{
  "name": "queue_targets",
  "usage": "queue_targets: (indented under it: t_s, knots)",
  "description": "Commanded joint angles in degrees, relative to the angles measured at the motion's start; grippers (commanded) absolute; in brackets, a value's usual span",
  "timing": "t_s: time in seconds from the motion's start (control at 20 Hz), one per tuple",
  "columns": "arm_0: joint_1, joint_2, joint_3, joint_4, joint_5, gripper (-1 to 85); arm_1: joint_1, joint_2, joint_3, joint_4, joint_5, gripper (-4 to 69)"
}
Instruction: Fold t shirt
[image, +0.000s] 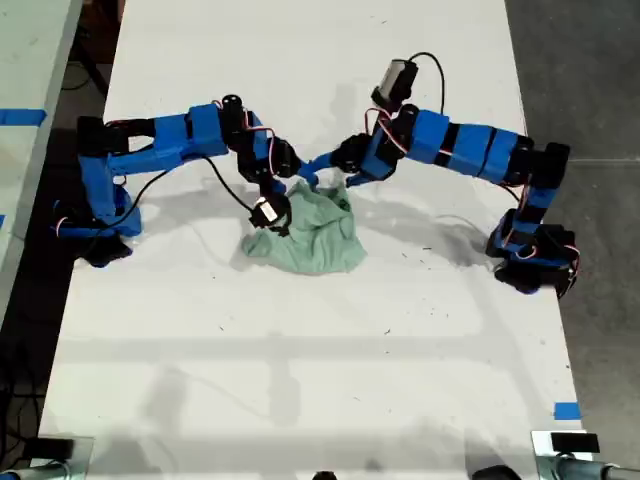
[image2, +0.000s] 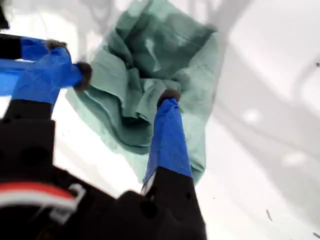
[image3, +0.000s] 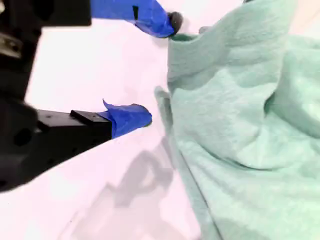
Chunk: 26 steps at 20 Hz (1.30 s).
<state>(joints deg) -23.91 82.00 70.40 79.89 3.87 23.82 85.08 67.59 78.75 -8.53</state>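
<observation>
Exterior view gives you a long white table (image: 300, 330) with grey floor beyond its edges, and the small, pale mint-green, wrinkled soft-fabric t shirt (image: 310, 235) bunched near the table's middle. Both blue-and-black arms meet at the shirt's far edge, and you can make out their tips there, but not which arm is which. My first gripper (image2: 122, 85) is spread wide, one blue-taped finger resting on the crumpled cloth, the other just beside it. My second gripper (image3: 160, 70) is also spread, gripping nothing, just beside a raised fold of the shirt. The cloth looks terry-like, creased into soft ridges.
</observation>
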Motion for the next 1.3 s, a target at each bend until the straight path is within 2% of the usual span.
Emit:
queue_targets:
  t_s: [0.0, 0.05, 0.1, 0.15, 0.2, 0.3, 0.35, 0.4, 0.45, 0.55, 0.65, 0.7, 0.75, 0.8, 0.85, 0.9, 1.0, 1.05, 1.1, 1.25]
  knots:
    - [-5.71, 8.61, -0.88, 3.69, 1.14, 25.2, 2.64, 5.27, -1.32, 7.38, -2.2, 37.6]
    - [-6.77, 12.22, -0.88, 5.27, 1.32, 14.5, 4.31, 7.21, -1.14, 10.55, -3.08, 36.4]
    - [-8.09, 16.35, -0.44, 6.33, 3.52, 0.7, 5.8, 10.02, 0.18, 13.62, -4.22, 25.5]
    - [-9.23, 20.92, 0.88, 8.09, 5.1, -0.1, 7.03, 14.59, 3.96, 15.47, -5.27, 2.0]
    - [-10.11, 27.33, 4.66, 9.14, 6.33, -0.1, 7.65, 20.83, 10.9, 15.29, -6.06, 1.9]
    - [-10.11, 44.12, 18.9, 5.98, 14.06, -0.1, 8.26, 36.91, 29.0, 13.27, -8.26, 1.9]
    - [-8.61, 52.65, 27.77, 4.92, 15.73, -0.1, 8.44, 46.67, 38.76, 12.3, -8.96, 2.0]
    - [-5.1, 61.96, 37.97, 3.16, 14.59, -0.1, 8.44, 57.3, 47.81, 12.04, -9.05, 2.0]
    - [0.62, 72.42, 49.39, -1.05, 9.93, -0.2, 8.0, 67.76, 56.16, 12.04, -8.96, 2.0]
    - [12.22, 94.13, 74.44, -13.62, 1.93, -0.2, 3.08, 82.62, 70.05, 11.43, -5.98, 2.1]
    - [13.89, 114.08, 96.68, -21.36, 3.34, -0.2, -3.25, 90.26, 83.41, 6.5, -2.72, 2.1]
    - [14.41, 124.98, 104.94, -21.62, 5.45, -0.2, -4.75, 95.71, 90.44, 2.99, -3.6, 2.1]
    - [14.59, 123.49, 106.52, -22.41, 5.71, -0.2, -5.01, 105.03, 97.21, 1.76, -6.42, 2.1]
    - [14.68, 124.01, 106.88, -22.59, 5.89, -0.2, -4.57, 116.72, 102.83, 4.92, -8.44, 2.1]
    - [13.1, 124.63, 107.23, -21.27, 5.45, -0.2, -4.04, 115.93, 103.01, 5.8, -7.12, 2.0]
    - [11.78, 124.54, 108.19, -20.65, 5.1, -0.2, -3.78, 116.28, 105.29, 3.96, -6.94, 2.0]
    - [13.1, 124.54, 109.86, -20.92, 1.85, -0.2, -4.48, 116.28, 106.88, 3.34, -5.01, 2.2]
    - [13.97, 124.54, 110.57, -21.53, -0.35, -0.2, -4.48, 116.19, 106.96, 3.52, -2.11, 4.4]
    - [14.77, 124.54, 111.27, -21.88, -2.9, 0.1, -4.39, 116.1, 106.96, 3.52, -0.26, 9.8]
    - [16.44, 124.54, 113.64, -21.45, -4.22, 7.2, -9.4, 116.1, 107.05, 3.43, -5.71, 11.7]
